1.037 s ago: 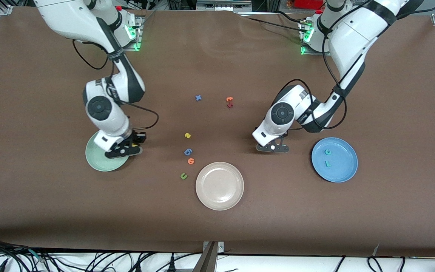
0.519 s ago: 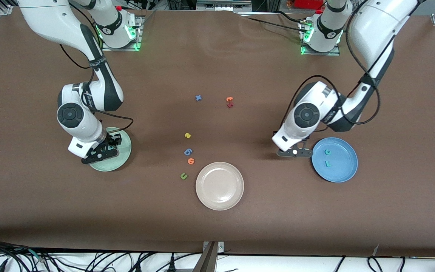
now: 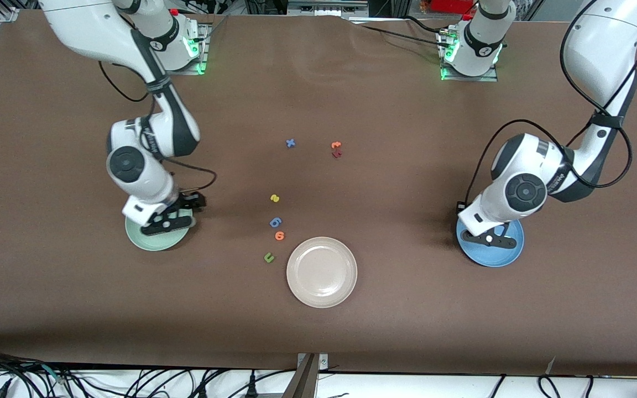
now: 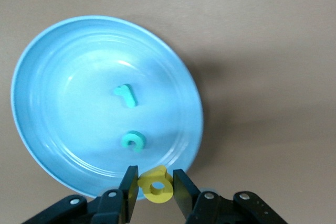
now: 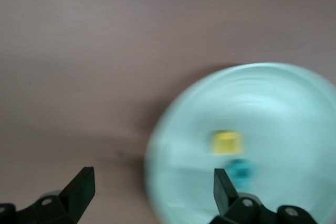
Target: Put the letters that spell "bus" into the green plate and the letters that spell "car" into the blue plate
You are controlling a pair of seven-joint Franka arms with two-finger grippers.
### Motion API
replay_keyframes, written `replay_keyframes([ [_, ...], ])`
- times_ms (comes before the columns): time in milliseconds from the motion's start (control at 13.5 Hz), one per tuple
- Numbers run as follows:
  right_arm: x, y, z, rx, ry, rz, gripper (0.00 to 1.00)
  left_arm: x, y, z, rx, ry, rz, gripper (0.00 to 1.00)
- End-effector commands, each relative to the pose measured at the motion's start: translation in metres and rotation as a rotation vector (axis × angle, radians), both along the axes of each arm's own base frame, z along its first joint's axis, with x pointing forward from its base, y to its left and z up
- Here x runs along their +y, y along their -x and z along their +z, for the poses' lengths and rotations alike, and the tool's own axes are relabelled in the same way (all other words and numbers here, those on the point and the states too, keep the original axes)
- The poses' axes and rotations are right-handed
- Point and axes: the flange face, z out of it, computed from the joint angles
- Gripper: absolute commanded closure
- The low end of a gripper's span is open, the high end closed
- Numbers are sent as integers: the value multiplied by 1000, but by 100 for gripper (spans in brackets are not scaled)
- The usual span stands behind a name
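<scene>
- Both arms had swung since the earlier frames: the left gripper (image 3: 489,239) travelled from bare table to over the blue plate (image 3: 509,255), the right gripper (image 3: 166,222) back over the green plate (image 3: 150,241).
- Nearest, the left gripper's fingers (image 4: 128,188) were clamped on the yellow "a" (image 4: 156,185) above the rim; the teal "c" (image 4: 133,140) and teal "r" (image 4: 126,95) lay inside.
- Releasing closer to the plate's middle looked safest.
- Farther off, the right gripper's fingers (image 5: 80,186) stood apart, a yellow letter (image 5: 227,142) and teal letter (image 5: 241,169) lying in the green plate.
</scene>
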Motion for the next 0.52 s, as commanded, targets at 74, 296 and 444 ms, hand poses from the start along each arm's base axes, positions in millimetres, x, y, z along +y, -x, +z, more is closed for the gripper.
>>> replay_keyframes([
  [74,77,27,-2,-24,-91,-190,0,-7,-8,-1,-12,-7,-42,1],
  [296,131,52,-18,-39,-153,-323,0,-6,-8,-1,-12,-6,-41,0],
  [444,148,59,-28,-57,-188,-421,1,-8,-10,8,-22,2,-29,0],
])
